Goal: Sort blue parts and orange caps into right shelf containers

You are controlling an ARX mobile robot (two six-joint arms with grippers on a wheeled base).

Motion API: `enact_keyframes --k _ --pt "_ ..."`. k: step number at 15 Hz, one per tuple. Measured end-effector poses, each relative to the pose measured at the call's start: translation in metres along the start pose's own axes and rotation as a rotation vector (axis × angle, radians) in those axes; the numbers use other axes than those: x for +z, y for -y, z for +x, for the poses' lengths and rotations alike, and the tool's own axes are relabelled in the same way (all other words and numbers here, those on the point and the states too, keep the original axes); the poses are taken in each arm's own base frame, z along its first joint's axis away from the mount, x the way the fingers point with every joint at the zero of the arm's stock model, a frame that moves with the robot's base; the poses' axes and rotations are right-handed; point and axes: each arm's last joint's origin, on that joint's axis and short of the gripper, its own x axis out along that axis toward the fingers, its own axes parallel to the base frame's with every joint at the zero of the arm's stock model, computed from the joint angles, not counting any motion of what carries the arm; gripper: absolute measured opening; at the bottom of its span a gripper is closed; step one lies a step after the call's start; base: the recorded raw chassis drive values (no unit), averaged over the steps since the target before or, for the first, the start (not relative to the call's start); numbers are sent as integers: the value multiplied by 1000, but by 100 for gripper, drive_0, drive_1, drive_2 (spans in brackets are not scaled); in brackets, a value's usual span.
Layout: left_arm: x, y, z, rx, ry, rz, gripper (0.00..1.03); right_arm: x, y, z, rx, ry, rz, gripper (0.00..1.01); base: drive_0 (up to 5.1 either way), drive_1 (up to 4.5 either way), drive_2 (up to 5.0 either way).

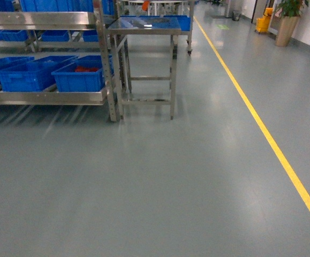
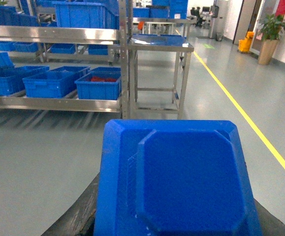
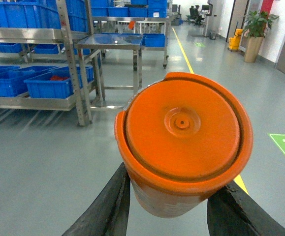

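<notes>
A: Left gripper [image 2: 174, 231]?

B: Clamped on a blue part [image 2: 174, 182]. The part is held between the dark fingers [image 2: 78, 216], its moulded face turned to the wrist camera, filling the lower frame. Only the finger edges are seen below and beside it.

A: Right gripper [image 3: 174, 206]?

B: Closed around an orange cap [image 3: 184, 140]. It is gripped at its lower sides by two black fingers [image 3: 108, 206], round top facing the camera, small dimple at centre.

A: Containers?

B: Blue bins [image 2: 99, 84] are seen ahead and to the left of both grippers, well apart, on the lower level of a steel shelf rack [image 2: 53, 103]. Red-orange items are visible inside the nearest bin [image 1: 80, 77]. More bins are stacked on the upper levels.

A: Anything else ahead?

B: A steel table [image 1: 144, 32] is set just beside the rack's right end. A yellow floor line [image 1: 262, 128] is seen to the right, a potted plant [image 3: 253, 29] far off. In the head view neither gripper is seen, only grey floor [image 1: 155, 193].
</notes>
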Motion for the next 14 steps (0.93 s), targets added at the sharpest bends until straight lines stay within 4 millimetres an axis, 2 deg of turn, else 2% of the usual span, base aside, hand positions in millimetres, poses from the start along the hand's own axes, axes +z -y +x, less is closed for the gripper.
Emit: enact_keyframes --k 14 --pt "0 0 0 0 4 0 43 0 0 0 0 -2 0 39 2 435 -431"
